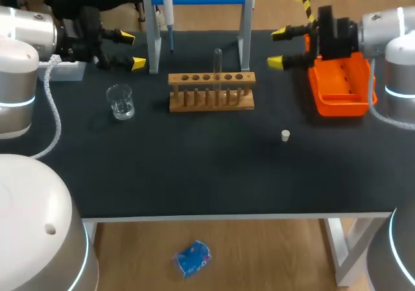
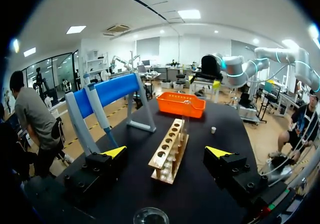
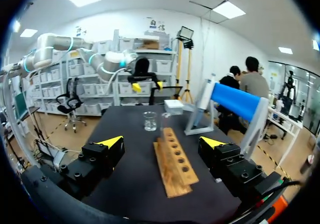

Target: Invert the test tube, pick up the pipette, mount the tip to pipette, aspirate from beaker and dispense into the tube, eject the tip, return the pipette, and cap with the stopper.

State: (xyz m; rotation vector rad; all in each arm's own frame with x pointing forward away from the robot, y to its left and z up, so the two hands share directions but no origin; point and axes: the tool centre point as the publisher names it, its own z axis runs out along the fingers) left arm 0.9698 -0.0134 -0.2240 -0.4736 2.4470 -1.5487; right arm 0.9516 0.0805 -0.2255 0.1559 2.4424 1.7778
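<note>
Head view looks down from behind; wrist views face each other low across the rack (image 1: pixel 211 91) and beaker (image 1: pixel 120 101).

no legible text, labels, numbers or signs except large Chinese characters on the back wall

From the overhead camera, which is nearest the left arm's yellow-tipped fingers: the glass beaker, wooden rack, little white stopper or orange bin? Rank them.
From the left gripper:
1. Glass beaker, close by on the table's left side.
2. Wooden rack, mid-table.
3. White stopper, right of the middle.
4. Orange bin, far right.
</note>
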